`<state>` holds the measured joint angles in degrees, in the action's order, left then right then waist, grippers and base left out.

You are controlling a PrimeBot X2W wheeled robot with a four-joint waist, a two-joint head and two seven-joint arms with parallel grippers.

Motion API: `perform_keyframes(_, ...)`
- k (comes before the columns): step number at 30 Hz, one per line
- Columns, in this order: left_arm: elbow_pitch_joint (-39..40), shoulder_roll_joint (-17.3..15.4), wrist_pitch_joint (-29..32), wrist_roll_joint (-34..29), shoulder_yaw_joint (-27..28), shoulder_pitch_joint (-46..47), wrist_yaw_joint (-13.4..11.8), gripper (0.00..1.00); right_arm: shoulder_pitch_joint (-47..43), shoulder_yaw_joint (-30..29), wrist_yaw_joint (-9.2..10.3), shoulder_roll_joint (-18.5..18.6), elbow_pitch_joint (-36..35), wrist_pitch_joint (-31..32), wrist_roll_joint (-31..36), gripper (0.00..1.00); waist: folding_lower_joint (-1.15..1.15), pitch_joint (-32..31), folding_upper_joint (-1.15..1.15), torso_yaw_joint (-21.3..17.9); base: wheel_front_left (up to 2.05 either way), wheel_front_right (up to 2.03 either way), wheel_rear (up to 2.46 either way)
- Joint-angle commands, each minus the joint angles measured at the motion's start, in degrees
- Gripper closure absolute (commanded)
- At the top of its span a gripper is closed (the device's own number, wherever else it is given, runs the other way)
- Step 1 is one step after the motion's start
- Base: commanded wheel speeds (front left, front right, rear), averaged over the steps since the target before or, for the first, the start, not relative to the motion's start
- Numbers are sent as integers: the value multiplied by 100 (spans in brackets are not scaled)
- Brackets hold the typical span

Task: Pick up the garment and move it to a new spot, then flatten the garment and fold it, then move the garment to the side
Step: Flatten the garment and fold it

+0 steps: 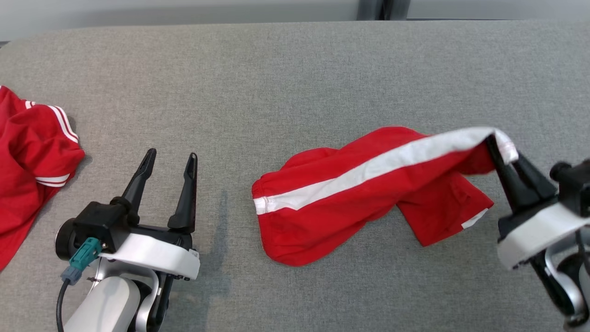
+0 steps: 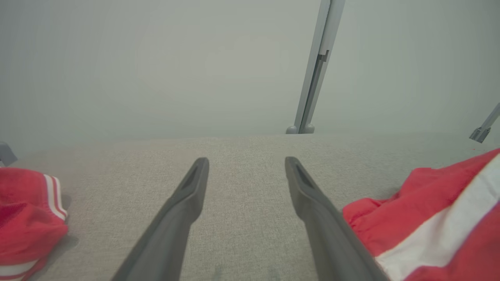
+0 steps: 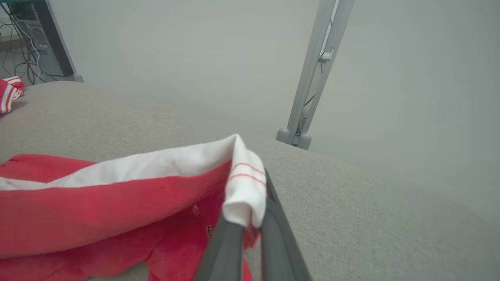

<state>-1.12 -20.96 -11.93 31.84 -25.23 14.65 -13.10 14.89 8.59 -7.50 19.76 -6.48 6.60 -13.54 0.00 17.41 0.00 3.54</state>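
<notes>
The garment [image 1: 350, 193] is a red piece with a broad white stripe, lying crumpled right of the middle of the grey table [image 1: 276, 74]. My right gripper [image 1: 500, 150] is shut on its right end at the white hem and holds that end lifted off the surface. In the right wrist view the white hem of the garment [image 3: 244, 183] drapes over the tips of the right gripper [image 3: 250, 212]. My left gripper [image 1: 171, 157] stands open at the lower left, nothing between its fingers, apart from the cloth. The left wrist view has the left gripper [image 2: 246, 160] open and the garment [image 2: 437, 222] at right.
A second red garment with thin white stripes [image 1: 32, 157] lies bunched at the table's left edge, also in the left wrist view [image 2: 27, 218]. A grey metal post [image 2: 314, 66] stands behind the far edge. Cables and equipment [image 3: 31, 39] sit beyond the table's far left.
</notes>
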Motion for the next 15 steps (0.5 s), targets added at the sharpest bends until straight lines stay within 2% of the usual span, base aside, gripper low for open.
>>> perform_keyframes(1, -13, -16, 0, 5, -2, 123, 23, 0, -164, -24, 0, -16, 81, 32, -17, 100, 0, 27, 0, -10, 0, 0, 0)
perform_keyframes(5, -42, -6, 30, 8, -40, 144, 39, 0, -498, -132, 1, -113, 570, -158, -194, 100, 0, 72, 0, -35, 0, 0, 0)
perform_keyframes(10, -64, -47, 51, 7, -53, 194, 48, 0, -471, -98, 0, -238, 1327, -547, -361, 100, 0, 106, 0, -59, 0, 0, 0)
perform_keyframes(12, -72, -65, 62, 13, -51, 208, 47, 0, -390, -52, 1, -258, 1528, -716, -387, 56, 0, 95, 0, -66, 0, 0, 0)
perform_keyframes(13, -76, -76, 55, 15, -46, 203, 39, 0, -365, -44, 0, -297, 1604, -800, -421, 0, 0, 81, 0, -72, 0, 0, 0)
perform_keyframes(15, -81, -92, 40, 29, -30, 153, 9, 0, -389, -80, 1, -318, 1746, -922, -459, 0, 0, 38, 0, -104, 0, 0, 0)
